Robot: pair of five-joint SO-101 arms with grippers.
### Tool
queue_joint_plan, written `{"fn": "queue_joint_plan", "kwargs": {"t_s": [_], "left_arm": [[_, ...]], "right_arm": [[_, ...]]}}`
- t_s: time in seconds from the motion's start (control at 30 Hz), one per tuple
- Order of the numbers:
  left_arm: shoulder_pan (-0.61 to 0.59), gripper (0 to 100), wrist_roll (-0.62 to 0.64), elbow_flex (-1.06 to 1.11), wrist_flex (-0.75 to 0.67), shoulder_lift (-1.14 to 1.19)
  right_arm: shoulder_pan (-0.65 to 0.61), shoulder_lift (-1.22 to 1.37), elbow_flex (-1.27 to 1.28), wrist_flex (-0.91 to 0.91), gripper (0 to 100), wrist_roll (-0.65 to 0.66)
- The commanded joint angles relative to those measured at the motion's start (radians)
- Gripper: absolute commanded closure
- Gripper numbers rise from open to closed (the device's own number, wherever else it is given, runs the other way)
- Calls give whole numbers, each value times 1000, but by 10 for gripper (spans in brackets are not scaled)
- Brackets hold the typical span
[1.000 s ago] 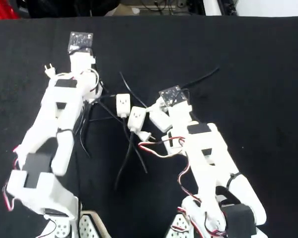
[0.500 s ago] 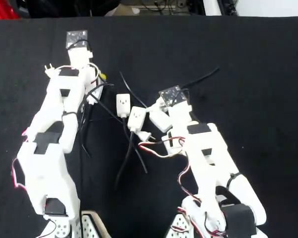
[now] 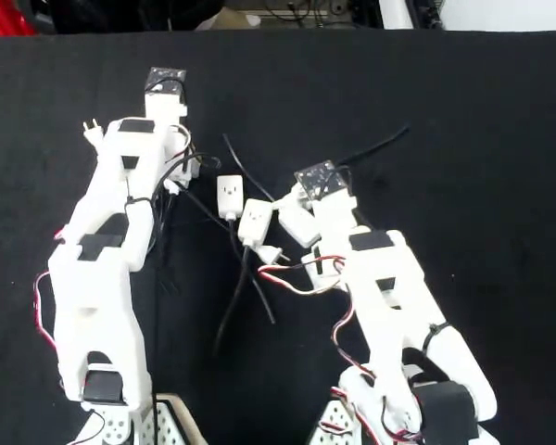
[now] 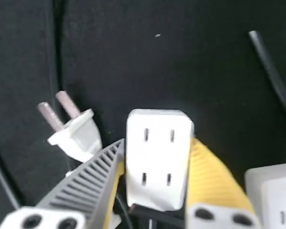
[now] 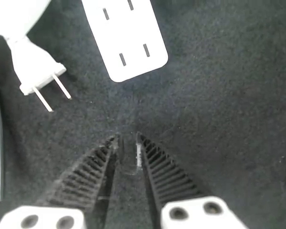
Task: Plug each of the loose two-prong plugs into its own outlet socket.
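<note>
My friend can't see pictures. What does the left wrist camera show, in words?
The left gripper clamps a white outlet block between a grey finger and a yellow finger, above the black table. A loose white two-prong plug lies beside the grey finger, prongs pointing away from the gripper.

Colours as I read them from my console.
- Table cloth [image 3: 463, 185]: plain black.
- Left arm [image 3: 102, 260] and right arm [image 3: 389, 287]: white shells, with red and white wires [image 3: 301, 278].
- Loose cables [image 3: 236, 297]: black.
- Outlet block [image 4: 157, 157]: white, with paired dark slots.
- Plug [image 4: 76, 136]: white body, silvery prongs.
- Left gripper [image 4: 157, 143]: one grey ribbed finger [image 4: 86, 181], one yellow finger [image 4: 212, 181].
- Right gripper [image 5: 126, 140]: dark grey ribbed fingers [image 5: 83, 181].
- I also list a second outlet block [image 5: 126, 40] and a second plug [image 5: 33, 76], both white.
</note>
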Motion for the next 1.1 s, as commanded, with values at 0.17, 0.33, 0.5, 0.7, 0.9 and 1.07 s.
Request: {"fn": "queue_joint_plan", "kwargs": {"t_s": [0.17,0.33,0.5,0.7,0.9,1.07], "left_arm": [[53,973,-12,-45,58,-8],[85,971,-14,-137,227,-55],[74,971,-14,-222,388,-186],[81,971,-135,-308,497,-374],[56,971,-206,-398,641,-531],[47,971,-365,-384,802,-623]], "right_arm": [[12,-5,-21,2,941,8],[14,-5,-21,2,941,8],[14,-5,-21,2,941,9],[15,-5,-21,2,941,9],[15,-5,-21,2,941,9],[37,-5,-22,6,941,9]]}}
